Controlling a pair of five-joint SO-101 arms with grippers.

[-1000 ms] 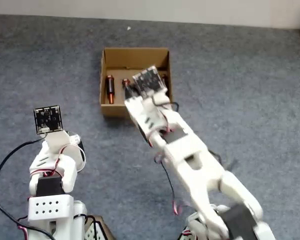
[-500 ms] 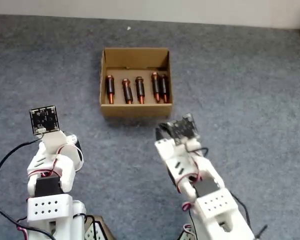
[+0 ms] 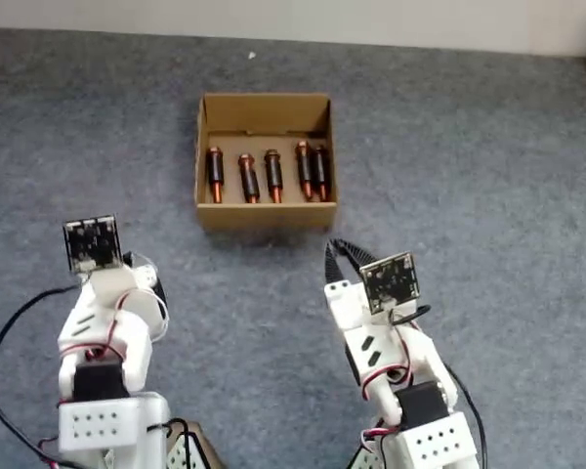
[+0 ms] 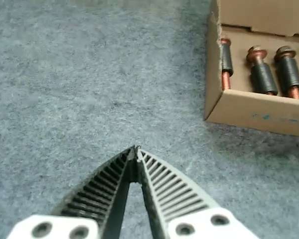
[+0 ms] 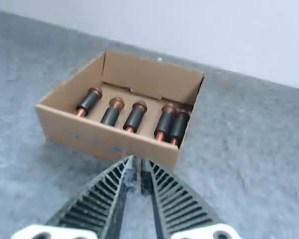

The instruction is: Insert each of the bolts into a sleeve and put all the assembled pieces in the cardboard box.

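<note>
Five assembled pieces (image 3: 272,174) lie side by side inside the cardboard box (image 3: 264,217) | left end effector (image 4: 135,149): closed, empty, over the tabletop (image 3: 469,147) near the box | right end effector (image 5: 135,159): closed, empty, facing the box | judgement: loading looks complete; park both arms clear of the box wall, without contact.

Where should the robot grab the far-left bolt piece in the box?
Probably around the black sleeve at the middle of the far-left piece, coming from straight above and closing across its width. It lies flat on the floor of the cardboard box, with a gap to its neighbour, and the walls block a sideways reach.
</note>
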